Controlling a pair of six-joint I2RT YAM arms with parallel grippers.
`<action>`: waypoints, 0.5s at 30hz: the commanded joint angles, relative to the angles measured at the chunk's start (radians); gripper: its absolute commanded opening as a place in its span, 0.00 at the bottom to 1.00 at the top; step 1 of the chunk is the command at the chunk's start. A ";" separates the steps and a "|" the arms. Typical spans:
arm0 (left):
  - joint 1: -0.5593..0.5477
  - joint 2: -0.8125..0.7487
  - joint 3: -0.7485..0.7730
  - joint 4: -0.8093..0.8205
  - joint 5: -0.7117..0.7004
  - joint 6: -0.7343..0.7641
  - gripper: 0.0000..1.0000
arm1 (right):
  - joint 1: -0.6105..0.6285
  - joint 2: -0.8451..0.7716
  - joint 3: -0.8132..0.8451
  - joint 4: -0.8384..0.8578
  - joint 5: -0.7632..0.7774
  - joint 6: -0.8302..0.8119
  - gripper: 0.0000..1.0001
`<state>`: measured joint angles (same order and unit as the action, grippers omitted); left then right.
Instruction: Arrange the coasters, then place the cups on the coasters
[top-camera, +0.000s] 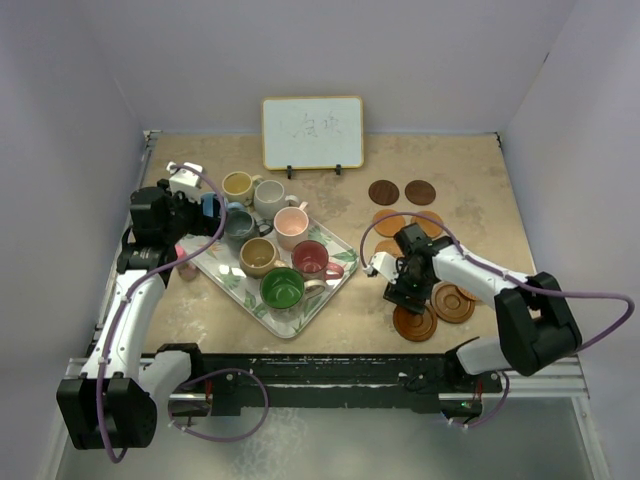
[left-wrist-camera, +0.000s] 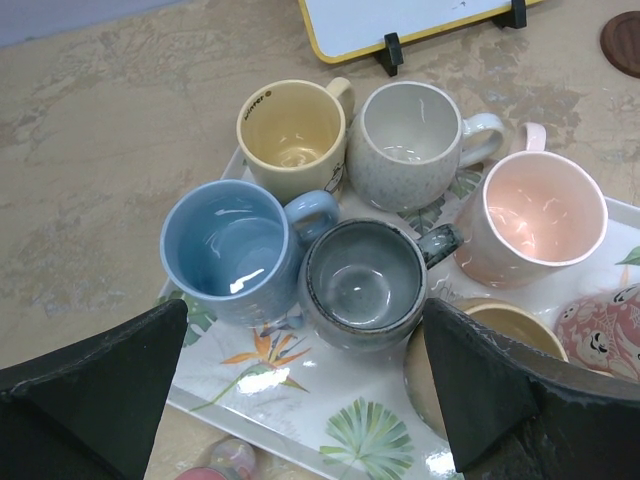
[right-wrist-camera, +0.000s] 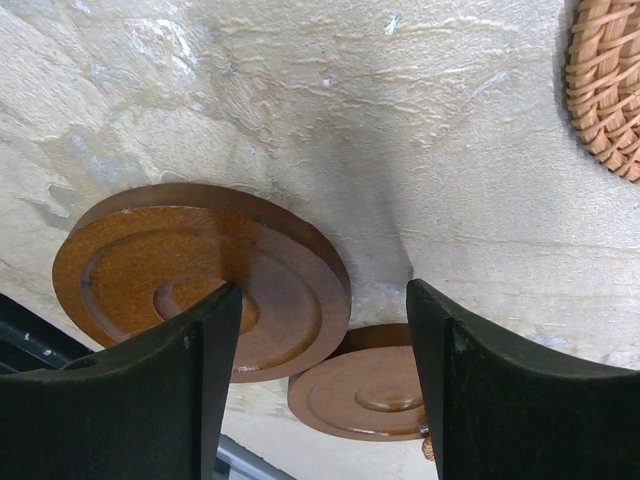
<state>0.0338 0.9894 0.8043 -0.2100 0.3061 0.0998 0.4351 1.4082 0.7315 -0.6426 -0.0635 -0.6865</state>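
Several cups stand on the leaf-patterned tray (top-camera: 303, 322): yellow (left-wrist-camera: 293, 135), off-white (left-wrist-camera: 412, 140), pink (left-wrist-camera: 540, 215), light blue (left-wrist-camera: 228, 245), dark grey-blue (left-wrist-camera: 365, 280), and a green one (top-camera: 282, 288) at the near end. My left gripper (left-wrist-camera: 305, 395) hangs open above the tray's left side, just short of the blue and grey cups, holding nothing. Wooden coasters lie to the right of the tray. My right gripper (right-wrist-camera: 325, 380) is open low over two of them: a larger-looking coaster (right-wrist-camera: 160, 265) overlaps the edge of another (right-wrist-camera: 365, 395). Neither is gripped.
A whiteboard (top-camera: 312, 132) stands at the back. Two dark coasters (top-camera: 383, 191) lie behind the right arm, with orange-brown ones (top-camera: 390, 222) nearer. A woven mat (right-wrist-camera: 610, 90) lies by the right gripper. A small pink object (left-wrist-camera: 215, 465) sits beside the tray's near-left edge.
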 joint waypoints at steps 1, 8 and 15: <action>-0.005 -0.002 0.040 0.034 -0.001 0.027 0.97 | 0.017 0.050 0.042 0.139 0.004 0.045 0.68; -0.006 -0.003 0.041 0.032 -0.004 0.027 0.97 | 0.038 0.114 0.111 0.157 -0.025 0.095 0.65; -0.006 -0.004 0.042 0.030 -0.005 0.028 0.97 | 0.058 0.139 0.136 0.167 -0.036 0.117 0.64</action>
<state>0.0315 0.9894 0.8059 -0.2100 0.3016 0.1020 0.4793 1.5234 0.8436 -0.5587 -0.0734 -0.5976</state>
